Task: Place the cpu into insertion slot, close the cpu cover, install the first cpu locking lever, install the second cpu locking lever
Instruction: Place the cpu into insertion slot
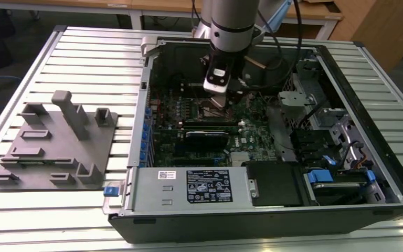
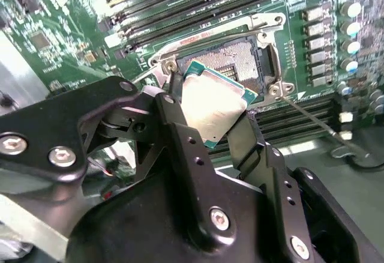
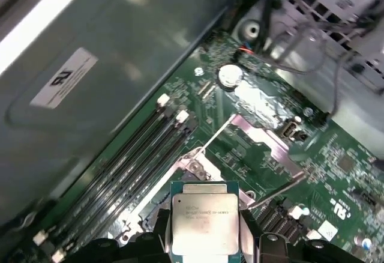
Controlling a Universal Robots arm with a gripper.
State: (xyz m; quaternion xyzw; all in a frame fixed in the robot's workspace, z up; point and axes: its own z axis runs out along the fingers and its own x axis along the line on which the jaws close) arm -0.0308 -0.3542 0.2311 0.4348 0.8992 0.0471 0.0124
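My gripper [image 2: 210,122] is shut on the cpu [image 2: 213,107], a flat square chip with a silvery top and green rim, clamped by two opposite edges between the black fingers [image 2: 174,116]. The chip hangs tilted just above the insertion slot [image 2: 240,56], whose gold-brown contact field lies bare. In the first wrist view the cpu [image 3: 205,220] sits over the socket's silver frame [image 3: 195,167]. The cpu cover [image 3: 267,140] appears swung open beside the socket. Two thin wire levers [image 3: 217,132] [image 3: 277,192] stand free. In the exterior view the gripper [image 1: 222,98] hovers over the socket [image 1: 205,111].
The open computer case [image 1: 327,58] walls in the motherboard. Long memory slots [image 3: 138,155] run beside the socket. A power supply [image 1: 187,186] and drive bays [image 1: 327,178] sit at the near side. A grey fixture [image 1: 58,142] stands on the slatted table [image 1: 82,58] at the exterior view's left.
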